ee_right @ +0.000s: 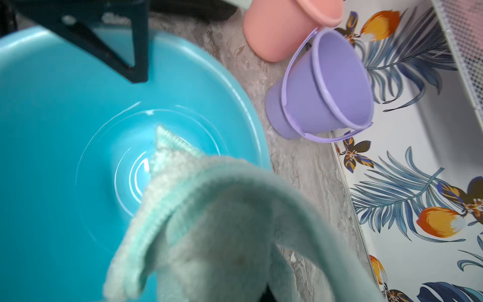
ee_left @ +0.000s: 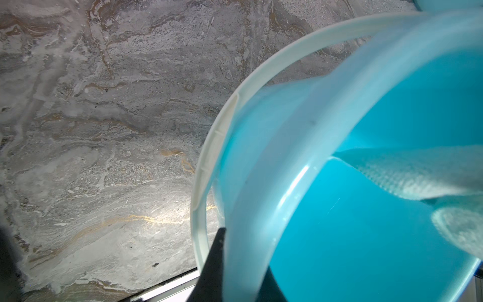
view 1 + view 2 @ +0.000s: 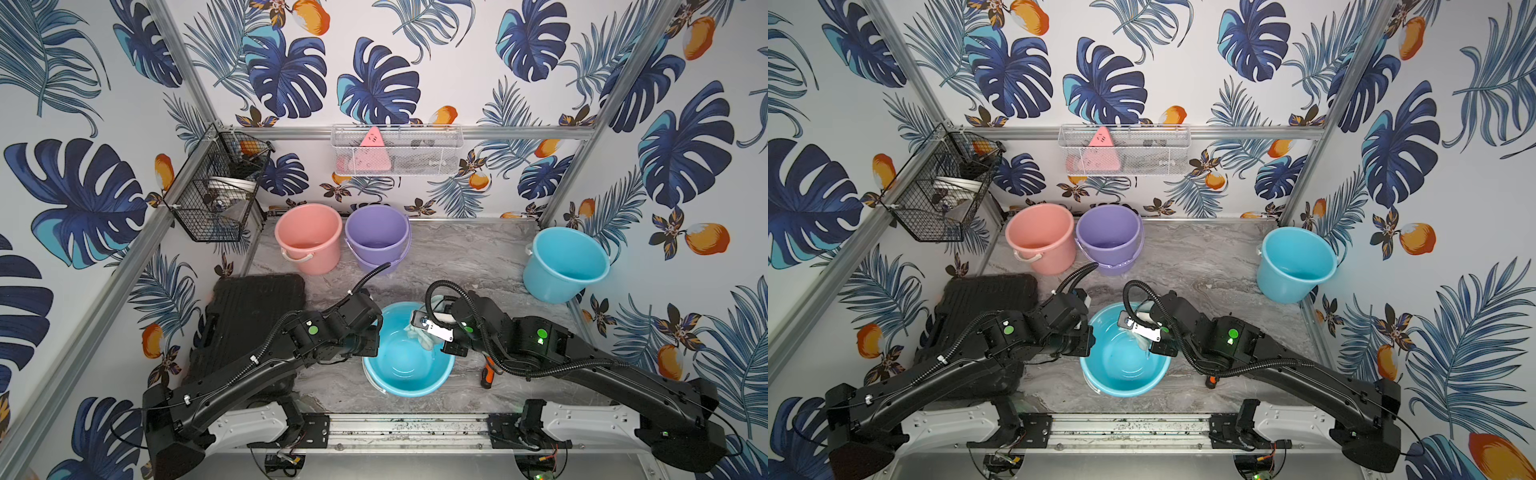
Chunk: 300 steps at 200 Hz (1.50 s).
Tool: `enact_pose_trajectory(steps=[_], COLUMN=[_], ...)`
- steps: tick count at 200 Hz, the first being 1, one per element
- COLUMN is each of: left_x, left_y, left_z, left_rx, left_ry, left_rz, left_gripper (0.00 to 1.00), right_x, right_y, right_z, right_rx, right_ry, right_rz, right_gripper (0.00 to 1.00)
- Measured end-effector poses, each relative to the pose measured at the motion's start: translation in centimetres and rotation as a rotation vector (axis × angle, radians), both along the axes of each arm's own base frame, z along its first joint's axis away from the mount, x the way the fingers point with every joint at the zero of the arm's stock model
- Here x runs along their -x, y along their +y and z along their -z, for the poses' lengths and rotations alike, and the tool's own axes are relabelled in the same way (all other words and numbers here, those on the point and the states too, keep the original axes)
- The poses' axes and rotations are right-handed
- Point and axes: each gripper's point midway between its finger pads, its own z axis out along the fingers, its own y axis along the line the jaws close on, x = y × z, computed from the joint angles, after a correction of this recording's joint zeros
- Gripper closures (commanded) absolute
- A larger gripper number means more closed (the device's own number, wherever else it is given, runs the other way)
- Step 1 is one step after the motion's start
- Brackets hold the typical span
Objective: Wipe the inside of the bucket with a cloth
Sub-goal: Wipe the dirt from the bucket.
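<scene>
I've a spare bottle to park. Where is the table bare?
Bare grey marble top between the purple plastic bucket and the blue plastic bucket at far right. Crowded around the near blue bucket, where the left arm and right arm meet, and the black ribbed case beside it.

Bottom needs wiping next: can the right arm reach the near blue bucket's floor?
Probably yes: the right gripper, shut on the cloth, hangs over the open near blue bucket, nothing else inside; the left gripper holds the opposite rim.

Glossy plastic bucket [image 3: 398,376], nubbly soft cloth [image 1: 209,209], matt marbled table [image 2: 104,130].
</scene>
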Motion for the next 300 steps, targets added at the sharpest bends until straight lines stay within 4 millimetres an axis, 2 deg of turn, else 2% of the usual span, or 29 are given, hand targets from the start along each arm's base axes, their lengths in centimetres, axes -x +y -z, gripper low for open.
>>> enact_pose_trajectory(steps=[40,69,105,147,187,235,268,300], left_x=[-0.2,-0.2,-0.2,-0.2,-0.1,0.0,-0.1,-0.1], left_y=[-0.2,-0.2,-0.3,-0.2,-0.2,-0.2,-0.2,-0.1], left_z=[-0.3,-0.2,-0.1,-0.1,-0.2,-0.2,-0.3,-0.4], left_rx=[0.005,0.001,-0.001,-0.007,0.006,0.010,0.011,0.011], left_ry=[-0.005,-0.002,0.000,-0.005,-0.003,-0.006,-0.011,-0.014], left_rz=[0.000,0.003,0.004,0.003,0.006,0.006,0.004,0.003], left_gripper=[1.00,1.00,1.00,1.00,1.00,1.00,1.00,1.00], right_x=[2.7,4.8,7.5,8.6,8.3,6.4,4.0,0.9], right_y=[-2.2,-2.7,-1.7,1.4,5.6,10.2,11.1,10.7], right_z=[1.5,2.6,3.6,5.3,5.3,3.7,2.6,1.6], right_rx=[0.110,0.127,0.054,-0.073,-0.241,-0.431,-0.500,-0.531], right_ry=[0.134,0.249,0.388,0.488,0.546,0.548,0.465,0.325], right_rz=[-0.049,-0.092,-0.155,-0.199,-0.220,-0.204,-0.123,-0.002], right_gripper=[1.00,1.00,1.00,1.00,1.00,1.00,1.00,1.00])
